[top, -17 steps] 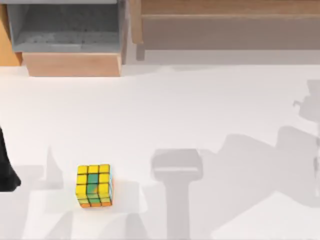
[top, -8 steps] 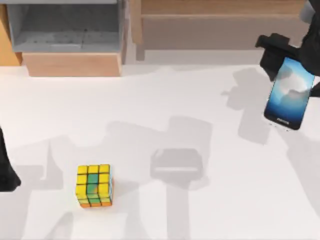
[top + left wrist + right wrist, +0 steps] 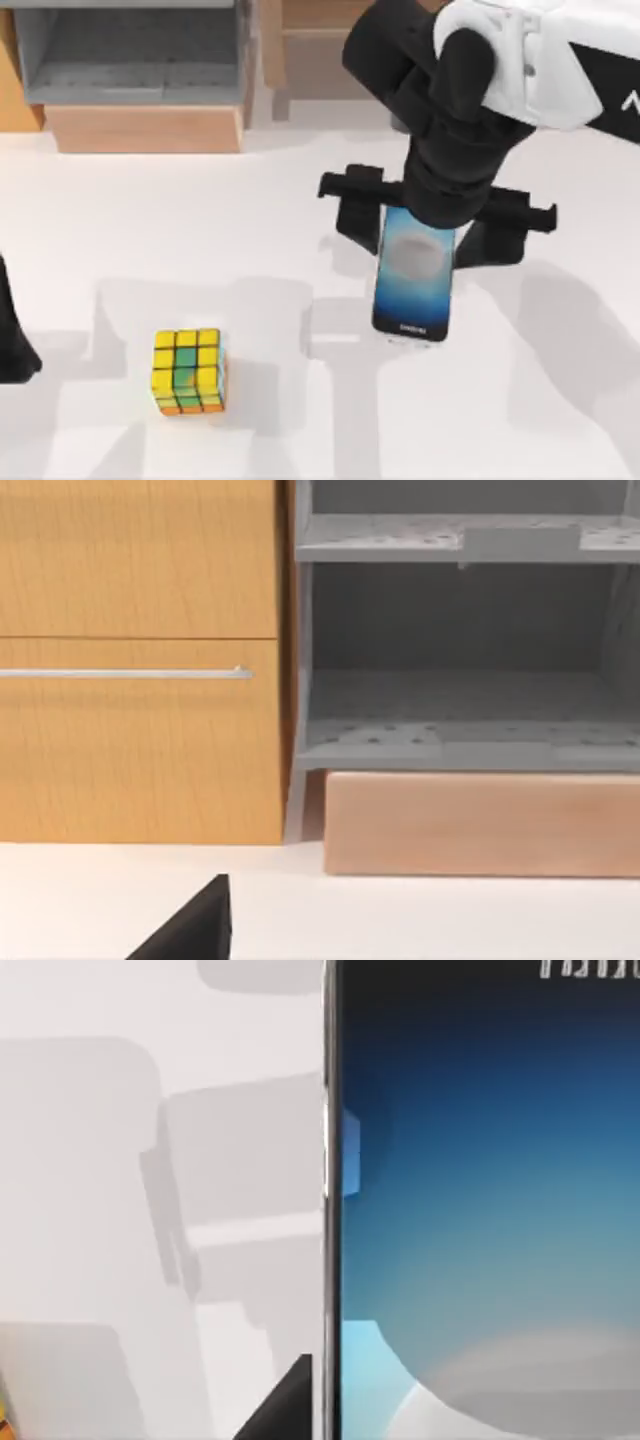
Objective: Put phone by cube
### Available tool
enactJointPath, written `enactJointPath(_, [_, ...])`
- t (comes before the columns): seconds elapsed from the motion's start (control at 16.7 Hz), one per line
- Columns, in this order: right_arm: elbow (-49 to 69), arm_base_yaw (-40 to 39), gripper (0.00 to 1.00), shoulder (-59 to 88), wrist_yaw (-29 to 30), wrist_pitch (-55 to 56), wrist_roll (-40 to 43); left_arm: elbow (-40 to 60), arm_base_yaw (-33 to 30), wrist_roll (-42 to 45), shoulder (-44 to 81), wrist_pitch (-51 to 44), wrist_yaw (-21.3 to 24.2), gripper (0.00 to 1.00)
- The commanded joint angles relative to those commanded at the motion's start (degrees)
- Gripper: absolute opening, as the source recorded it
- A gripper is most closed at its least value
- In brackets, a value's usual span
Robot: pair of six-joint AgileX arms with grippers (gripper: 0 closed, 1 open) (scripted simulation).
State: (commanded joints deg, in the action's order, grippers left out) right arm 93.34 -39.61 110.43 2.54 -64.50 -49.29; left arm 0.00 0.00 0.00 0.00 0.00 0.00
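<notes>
The cube (image 3: 187,372), yellow on top with green squares, sits on the white table near the front left. The phone (image 3: 415,280) hangs above the table's middle, to the right of the cube and well apart from it, screen up. My right gripper (image 3: 420,225) is shut on the phone's far end, and the wrist hides that end. In the right wrist view the phone (image 3: 480,1210) shows its blue gradient screen very close. My left arm (image 3: 10,340) is parked at the left edge.
A grey open shelf unit (image 3: 130,50) with a wooden block (image 3: 145,128) in front of it stands at the back left. A wooden cabinet (image 3: 320,55) runs along the back. White tabletop lies between the cube and the phone.
My right arm has come in from the right edge, carrying the phone leftward and toward the front. The cube and the left arm have not moved.
</notes>
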Motion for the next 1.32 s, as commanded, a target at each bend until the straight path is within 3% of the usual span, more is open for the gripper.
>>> enactJointPath(0.42, [3.0, -9.3, 0.0, 8.3, -1.0, -1.8, -1.3, 0.0, 0.0, 0.0, 0.0, 0.0, 0.0, 1.0])
enactJointPath(1.32, [-1.1, -11.0, 0.0, 6.9, -3.5, 2.7, -1.7, 0.0, 0.0, 0.0, 0.0, 0.0, 0.0, 1.0])
